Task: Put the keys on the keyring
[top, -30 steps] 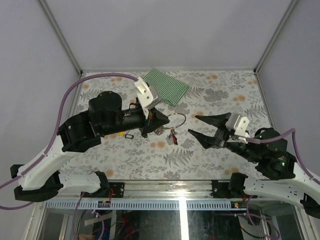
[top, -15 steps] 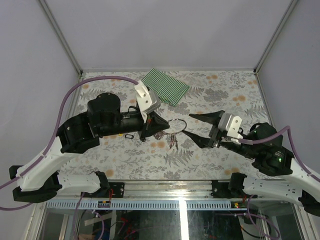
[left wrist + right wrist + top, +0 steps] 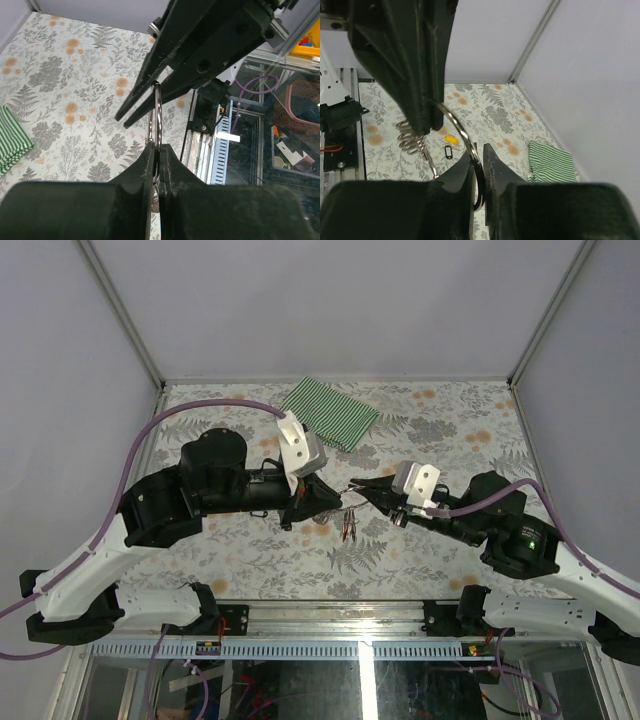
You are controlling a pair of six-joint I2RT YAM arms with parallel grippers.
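The keyring hangs above the middle of the table, held from both sides. My left gripper is shut on its large silver ring, with the smaller rings dangling below. My right gripper is shut on the same large ring from the opposite side, and the wire runs between its fingertips. In the left wrist view the right gripper reaches in from the upper right. The keys lie on the table behind: one with a yellow tag, one with a black tag.
A green-and-white striped cloth lies at the back of the floral table. Grey walls enclose three sides. The table's near edge with a metal rail runs in front of the arm bases.
My right gripper has moved left to the keyring and gone from wide open to shut on the large ring. The left gripper has kept its hold, shifting slightly.
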